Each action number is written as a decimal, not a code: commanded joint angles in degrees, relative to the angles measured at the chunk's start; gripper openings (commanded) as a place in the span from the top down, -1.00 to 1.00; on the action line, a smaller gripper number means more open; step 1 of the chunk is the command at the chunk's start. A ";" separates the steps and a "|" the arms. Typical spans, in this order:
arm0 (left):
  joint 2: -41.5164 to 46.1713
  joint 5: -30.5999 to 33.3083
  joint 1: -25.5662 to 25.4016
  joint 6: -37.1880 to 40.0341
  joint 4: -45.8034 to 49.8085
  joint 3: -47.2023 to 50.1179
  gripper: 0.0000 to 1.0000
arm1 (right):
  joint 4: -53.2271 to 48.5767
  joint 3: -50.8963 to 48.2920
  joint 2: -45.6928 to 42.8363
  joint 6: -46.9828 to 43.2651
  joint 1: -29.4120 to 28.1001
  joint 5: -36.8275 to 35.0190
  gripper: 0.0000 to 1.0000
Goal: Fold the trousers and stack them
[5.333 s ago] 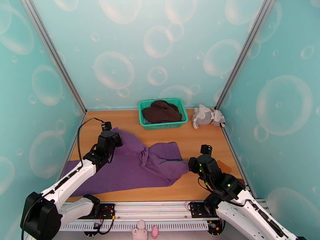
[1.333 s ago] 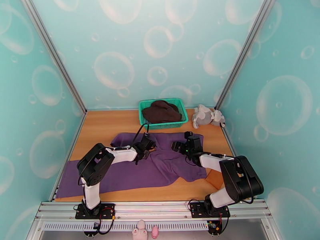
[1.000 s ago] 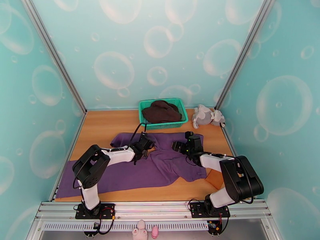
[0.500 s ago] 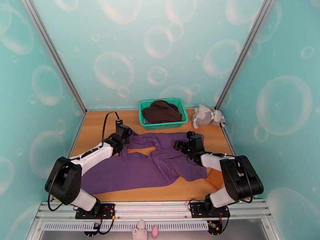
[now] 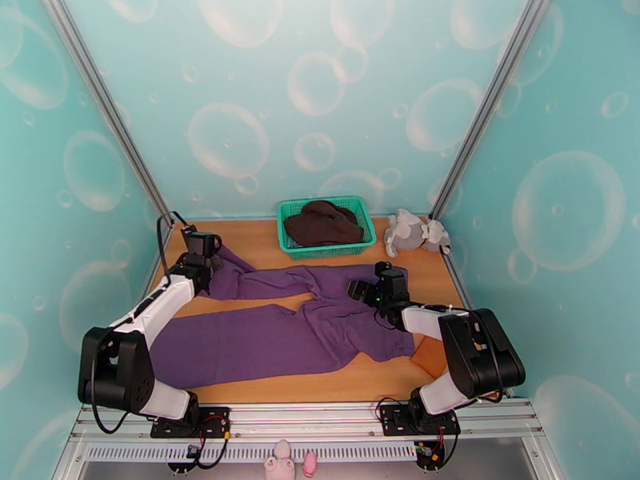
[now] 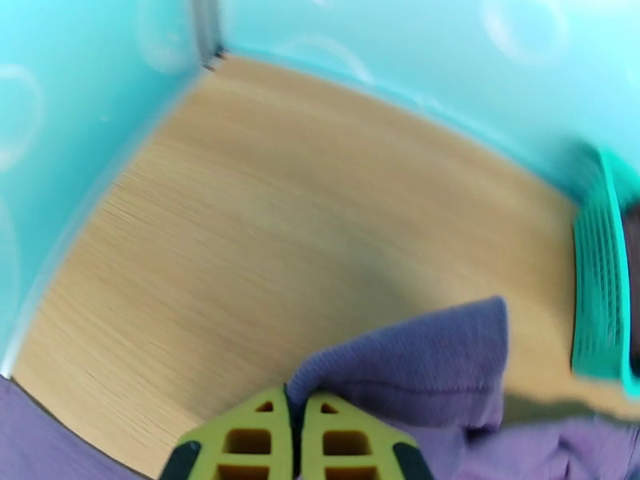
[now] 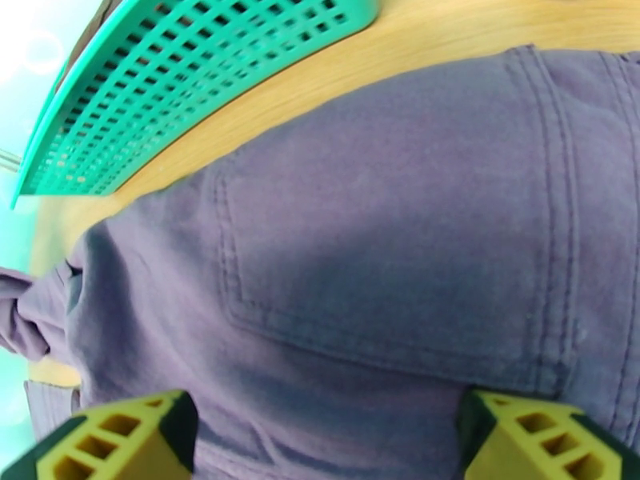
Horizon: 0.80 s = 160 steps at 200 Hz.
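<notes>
Fingers (image 6: 248,432) of left gripper (image 6: 296,408) pinch the trousers' (image 6: 416,358) leg end; right gripper's (image 7: 320,430) 2 fingers gape, back pocket (image 7: 384,258) between.

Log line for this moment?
left gripper: shut on trousers leg end | right gripper: open over back pocket | trousers: laid out, unfolded

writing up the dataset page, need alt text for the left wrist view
The shut left gripper pinches one end of the purple trousers at the bottom of the frame, with the wooden table stretching beyond. The edge of a green basket shows at the right, and teal walls border the table.
</notes>
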State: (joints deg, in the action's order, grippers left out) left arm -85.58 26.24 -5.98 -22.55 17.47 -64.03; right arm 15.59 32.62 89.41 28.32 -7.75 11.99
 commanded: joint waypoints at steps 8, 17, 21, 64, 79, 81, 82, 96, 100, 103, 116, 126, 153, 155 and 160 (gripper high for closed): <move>4.08 3.19 3.93 0.68 2.14 -3.82 1.00 | -3.89 -0.54 2.10 2.09 1.16 -1.96 -0.79; 5.25 3.52 4.98 0.78 1.81 -3.69 1.00 | -3.90 -0.54 2.16 2.10 1.16 -2.29 -0.79; 5.84 3.71 5.46 0.83 1.64 -3.65 1.00 | -3.91 -0.54 2.18 2.09 1.16 -2.52 -0.79; 11.05 2.85 11.99 3.05 0.01 -4.30 1.00 | -3.92 -0.53 2.33 2.12 1.24 -2.76 -0.79; 12.74 3.10 13.44 4.26 -2.85 -3.14 1.00 | -3.89 -0.54 2.25 2.09 1.24 -2.76 -0.79; 12.97 2.94 13.62 4.26 -3.36 -2.77 1.00 | -3.90 -0.54 2.24 2.09 1.24 -2.76 -0.79; 13.11 2.85 13.75 4.97 -3.61 -2.64 1.00 | -3.90 -0.50 2.25 2.09 1.24 -2.76 -0.79; 14.93 0.63 16.09 5.64 -7.44 -0.88 1.00 | -3.74 -0.59 2.29 2.05 1.24 -2.71 -0.79; 15.53 -0.41 16.89 5.66 -8.83 -0.34 1.00 | -3.58 -0.63 2.26 2.08 1.24 -2.71 -0.79; 15.92 -1.18 17.42 5.76 -10.21 0.06 1.00 | -3.60 -0.59 2.22 2.05 1.24 -2.81 -0.79; 17.30 -4.40 19.85 6.44 -16.65 2.04 1.00 | -3.46 -0.79 2.18 2.15 1.24 -2.91 -0.79; 17.63 -6.07 21.09 8.50 -21.37 3.03 1.00 | -3.39 -0.79 2.18 2.16 1.18 -2.98 -0.79; 17.64 -7.49 22.07 16.67 -32.23 4.31 1.00 | -3.21 -0.81 2.19 2.05 1.15 -3.00 -0.79; 17.64 -7.49 22.24 16.90 -32.61 4.28 1.00 | -3.16 -0.81 2.18 2.04 1.11 -2.97 -0.79; 17.51 -7.65 22.68 17.25 -33.34 4.07 1.00 | -3.12 -0.81 2.09 2.08 1.11 -3.07 -0.79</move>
State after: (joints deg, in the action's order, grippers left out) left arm -68.88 21.21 15.46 -12.27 -1.65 -60.23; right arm 16.05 32.62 89.62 28.97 -7.38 11.51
